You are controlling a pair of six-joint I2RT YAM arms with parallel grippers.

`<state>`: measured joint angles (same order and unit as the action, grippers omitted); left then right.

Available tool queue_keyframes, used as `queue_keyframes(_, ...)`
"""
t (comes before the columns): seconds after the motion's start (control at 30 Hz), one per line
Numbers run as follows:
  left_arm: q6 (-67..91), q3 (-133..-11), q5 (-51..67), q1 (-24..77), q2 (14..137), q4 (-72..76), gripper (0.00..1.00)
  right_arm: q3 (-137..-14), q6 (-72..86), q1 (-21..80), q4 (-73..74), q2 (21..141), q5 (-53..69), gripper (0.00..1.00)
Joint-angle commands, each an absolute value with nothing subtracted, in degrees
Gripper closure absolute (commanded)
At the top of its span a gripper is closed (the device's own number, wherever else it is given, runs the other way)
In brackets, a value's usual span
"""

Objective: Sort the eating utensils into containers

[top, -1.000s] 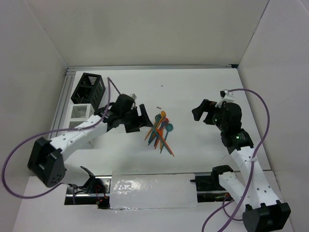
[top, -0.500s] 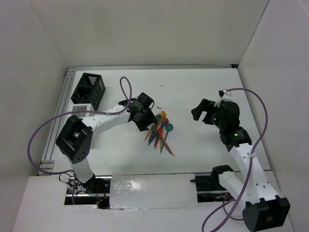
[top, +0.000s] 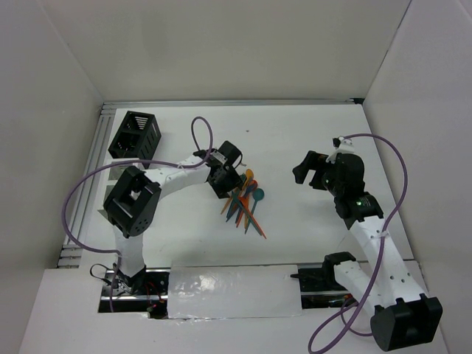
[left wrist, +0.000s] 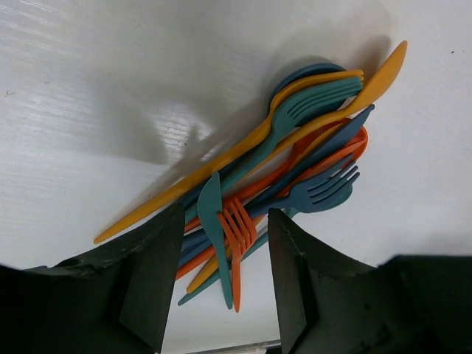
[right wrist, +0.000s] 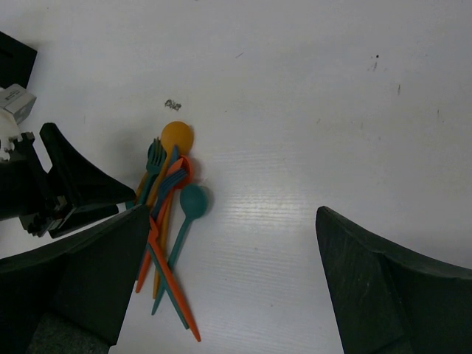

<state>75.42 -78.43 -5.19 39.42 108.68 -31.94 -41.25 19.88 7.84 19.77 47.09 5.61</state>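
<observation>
The eating utensils [top: 245,203] lie in a crossed pile mid-table: orange, teal, dark blue and yellow forks, spoons and knives. My left gripper [top: 228,184] is open at the pile's upper left edge. In the left wrist view its jaws [left wrist: 225,287] straddle an orange fork [left wrist: 236,228] and a teal knife [left wrist: 210,221] without closing on them. My right gripper [top: 304,169] is open and empty, to the right of the pile, which shows in its view [right wrist: 166,214]. The black container [top: 134,135] stands at the far left. The white container is hidden behind my left arm.
A metal rail [top: 92,158] runs along the table's left edge. White walls close the back and sides. A teal spoon [right wrist: 190,203] lies at the pile's right edge. A small mark [right wrist: 172,104] is on the table beyond the pile.
My left gripper has moved right, up to the pile, and the arm's elbow has folded in over the white container. The right arm has barely moved.
</observation>
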Motion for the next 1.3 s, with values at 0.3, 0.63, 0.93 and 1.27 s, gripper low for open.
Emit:
queue_keyframes(0.3, 76.82, -82.71, -7.91, 39.46, 113.03, -35.42, 0.45, -42.36, 18.98, 7.65, 17.93, 45.88, 4.75, 0.0)
queue_keyframes(0.63, 77.34, -84.38, -7.3, 39.46, 115.14, -36.56, 0.53, -41.84, 19.25, 7.73, 17.93, 44.83, 4.75, 0.0)
queue_keyframes(0.93, 77.25, -83.14, -7.38, 39.46, 114.08, -36.12, 0.73, -40.7, 20.04, 7.73, 18.46, 44.3, 3.6, 0.0)
queue_keyframes(1.27, 74.02, -80.6, -7.3, 39.46, 110.22, -34.45, 0.87, -40.69, 20.92, 7.65, 18.46, 43.86, 3.08, 0.0)
